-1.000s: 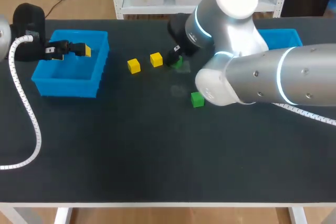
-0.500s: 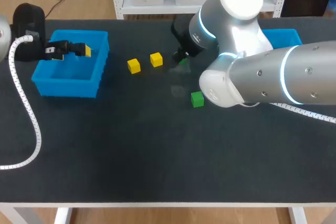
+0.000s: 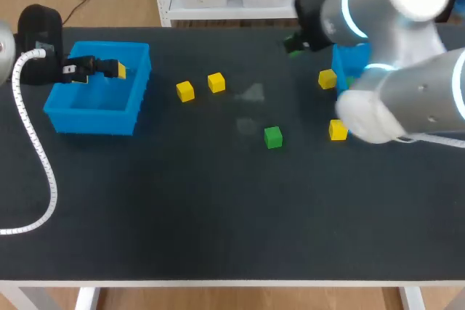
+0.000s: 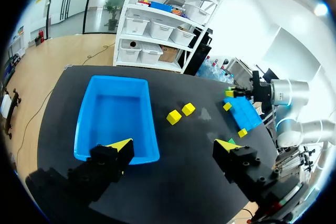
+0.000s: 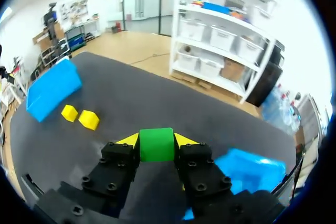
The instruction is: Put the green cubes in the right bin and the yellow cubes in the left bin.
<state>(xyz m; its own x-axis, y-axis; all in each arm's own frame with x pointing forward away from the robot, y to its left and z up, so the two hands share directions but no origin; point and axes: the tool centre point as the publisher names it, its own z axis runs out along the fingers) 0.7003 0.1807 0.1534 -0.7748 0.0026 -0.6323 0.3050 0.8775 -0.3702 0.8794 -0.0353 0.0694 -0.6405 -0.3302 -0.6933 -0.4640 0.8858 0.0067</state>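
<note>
Right hand (image 5: 156, 140) rightward, green cube (image 5: 156, 146) within

Four yellow cubes (image 3: 185, 91) (image 3: 216, 82) (image 3: 327, 78) (image 3: 337, 130), three green cubes (image 3: 272, 136) (image 5: 156, 144) and two blue bins (image 3: 94, 117) (image 3: 345, 59) are in view at the black desk (image 3: 218, 215).

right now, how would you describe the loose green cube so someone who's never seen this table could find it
On the dark table, look between the left bin and the right bin. The loose green cube lies alone there, with yellow cubes off to both sides. Unlike the held green cube in the right tool, it rests on the table surface.
</note>
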